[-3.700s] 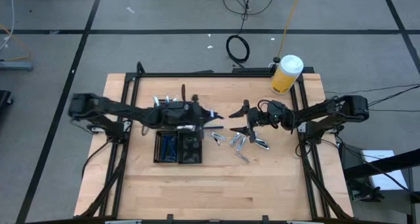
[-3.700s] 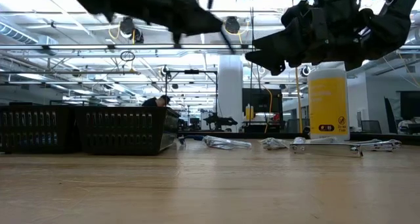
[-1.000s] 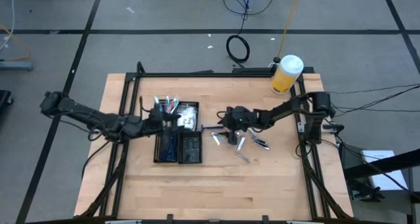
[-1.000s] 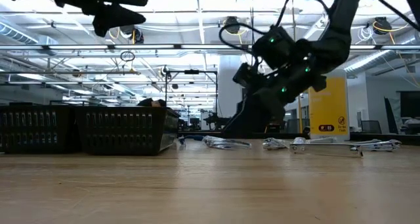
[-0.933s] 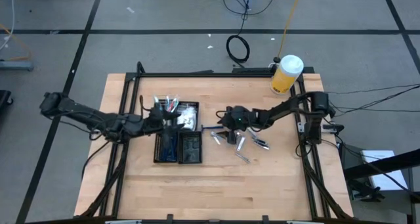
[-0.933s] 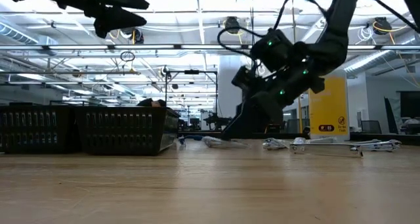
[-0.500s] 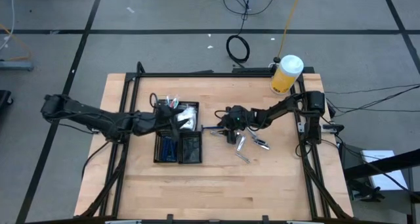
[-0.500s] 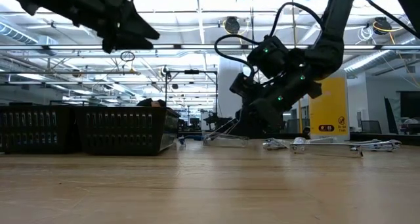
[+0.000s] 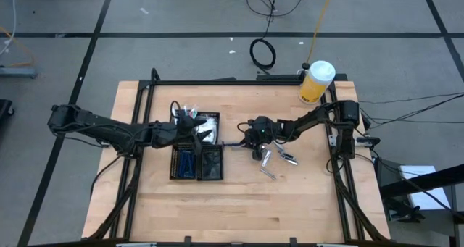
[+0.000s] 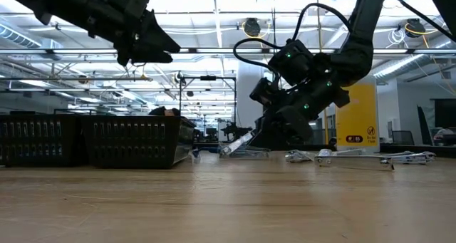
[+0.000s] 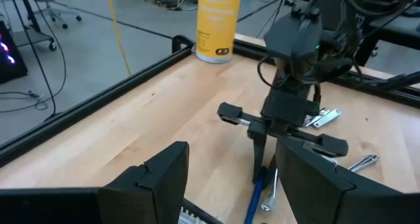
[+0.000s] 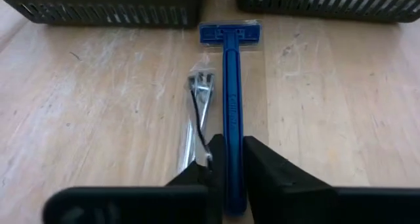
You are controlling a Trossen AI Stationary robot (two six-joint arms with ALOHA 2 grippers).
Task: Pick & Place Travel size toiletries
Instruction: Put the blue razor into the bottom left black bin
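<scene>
My right gripper (image 9: 249,142) sits just right of the black tray (image 9: 176,176), shut on a blue razor (image 12: 230,86) in a clear wrapper. A second clear packet (image 12: 199,106) lies beside the razor. My left gripper (image 11: 236,184) hangs open over the tray's far right part (image 9: 199,133), holding nothing. The tray holds thin sticks (image 9: 187,113), white packets (image 9: 210,124) and blue razors (image 9: 187,160). More small silvery toiletries (image 9: 279,158) lie on the wood right of my right gripper. My right gripper pinches the razor's handle (image 12: 230,152) between its two fingers, near the handle's free end. The fingers slant down from the table's right side and lie along the handle. The razor is tilted (image 10: 239,143): its handle end is raised and its head end (image 12: 230,32) points at the tray.
A big yellow jar with a white lid (image 9: 316,82) stands at the table's far right corner. A black frame rail (image 9: 239,81) runs along the far edge. Bare wood (image 9: 239,203) fills the table's near half.
My right gripper has shut on the blue razor's handle and tipped up a little. The wrapped razor, flat on the table before, now has its handle end raised. My left gripper has gone toward the table's right edge, over the tray, and stays open.
</scene>
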